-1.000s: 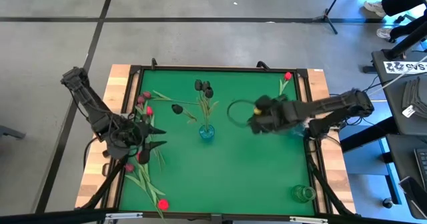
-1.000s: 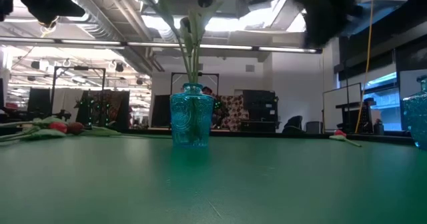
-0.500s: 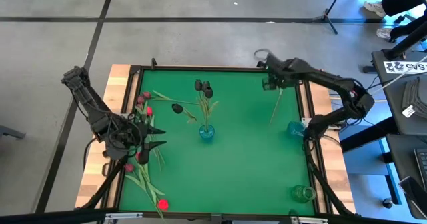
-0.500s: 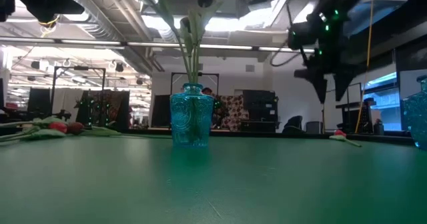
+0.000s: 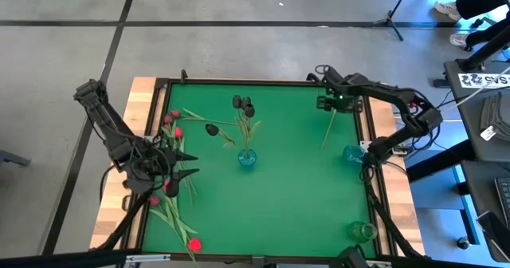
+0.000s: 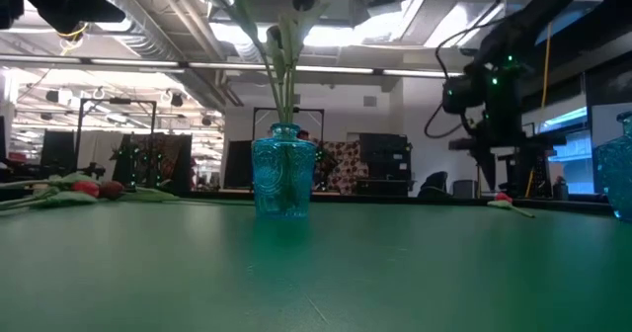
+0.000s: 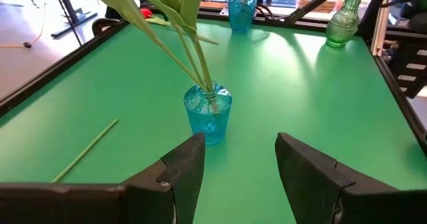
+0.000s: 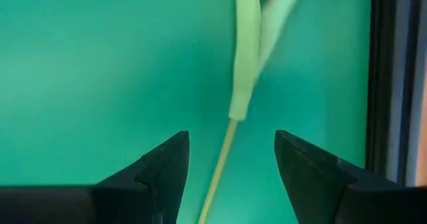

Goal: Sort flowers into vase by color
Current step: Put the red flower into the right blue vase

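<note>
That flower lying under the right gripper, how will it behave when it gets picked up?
The flower probably lifts easily: its stem is thin. It likely droops at the unheld end, being long. The leaf may slip between the right gripper fingers, now open.

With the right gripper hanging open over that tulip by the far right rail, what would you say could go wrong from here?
1. The right gripper is open over a thin stem; the fingers could close beside it or let it slip.
2. The tulip lies close to the table's right rail, so a descent may clip the rail.
3. The blue vase already holds dark tulips whose leaves spread wide; a carried flower could snag them or tip the vase.
</note>
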